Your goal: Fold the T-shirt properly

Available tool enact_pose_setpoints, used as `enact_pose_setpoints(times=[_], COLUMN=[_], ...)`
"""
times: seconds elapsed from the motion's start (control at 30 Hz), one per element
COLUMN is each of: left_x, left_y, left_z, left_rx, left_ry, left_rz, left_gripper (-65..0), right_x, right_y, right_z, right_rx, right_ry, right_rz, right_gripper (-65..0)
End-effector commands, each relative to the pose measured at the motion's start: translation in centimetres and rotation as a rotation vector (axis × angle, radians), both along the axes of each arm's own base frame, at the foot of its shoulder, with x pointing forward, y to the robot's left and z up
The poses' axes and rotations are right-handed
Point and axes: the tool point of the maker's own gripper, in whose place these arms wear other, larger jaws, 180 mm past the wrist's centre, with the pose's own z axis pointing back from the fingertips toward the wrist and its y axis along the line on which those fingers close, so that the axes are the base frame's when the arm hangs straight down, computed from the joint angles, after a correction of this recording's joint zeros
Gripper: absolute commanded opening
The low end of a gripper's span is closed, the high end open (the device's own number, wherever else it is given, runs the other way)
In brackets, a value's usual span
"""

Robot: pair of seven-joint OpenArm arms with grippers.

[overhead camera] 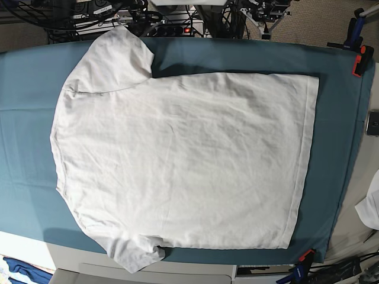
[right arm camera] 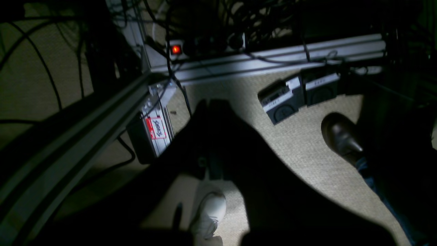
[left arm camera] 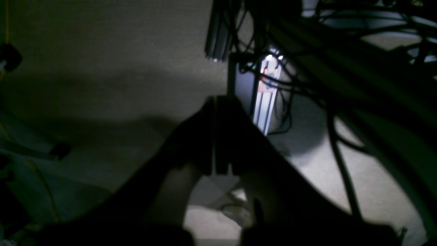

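Spread flat on the teal tablecloth (overhead camera: 29, 89), the T-shirt (overhead camera: 183, 160) lies unfolded. Both grippers, left (left arm camera: 215, 136) and right (right arm camera: 213, 136), hang below, fingers pressed together; folding likely starts with reaching a sleeve.

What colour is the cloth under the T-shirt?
Teal, plain; the tablecloth under the white short-sleeved cotton T-shirt shows best in the base view.

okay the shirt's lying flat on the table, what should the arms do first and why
Probably bring both arms up over the table and reach for a sleeve. The T-shirt lies spread flat and unfolded on the teal tablecloth, while the left gripper and right gripper are shut, hanging over the carpet.
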Motion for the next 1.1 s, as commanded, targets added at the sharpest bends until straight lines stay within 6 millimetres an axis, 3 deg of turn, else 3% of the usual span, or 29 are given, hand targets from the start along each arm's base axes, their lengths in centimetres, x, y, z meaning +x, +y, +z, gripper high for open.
enact_pose_setpoints(times=[0.0, 0.6, 0.83, 1.07], left_x=[0.0, -0.4, -1.9, -5.2], left_y=[-0.6, -0.5, 3.2, 7.1], left_z=[0.0, 0.0, 0.8, 3.9], left_rx=[-0.011, -0.013, 0.093, 0.127], left_ry=[-0.004, 0.005, -0.002, -0.003], left_rz=[0.0, -0.001, 0.002, -0.055], left_gripper=[-65.0, -65.0, -65.0, -65.0], right_x=[0.4, -1.0, -3.4, -7.5], right_y=[-0.3, -0.9, -4.9, -9.2], right_z=[0.1, -0.1, 1.2, 4.5], right_rx=[-0.003, -0.026, -0.103, -0.182], right_ry=[-0.011, 0.05, 0.009, -0.013], right_rz=[-0.008, -0.015, 0.011, 0.065], right_gripper=[-65.0, -65.0, -65.0, -65.0])
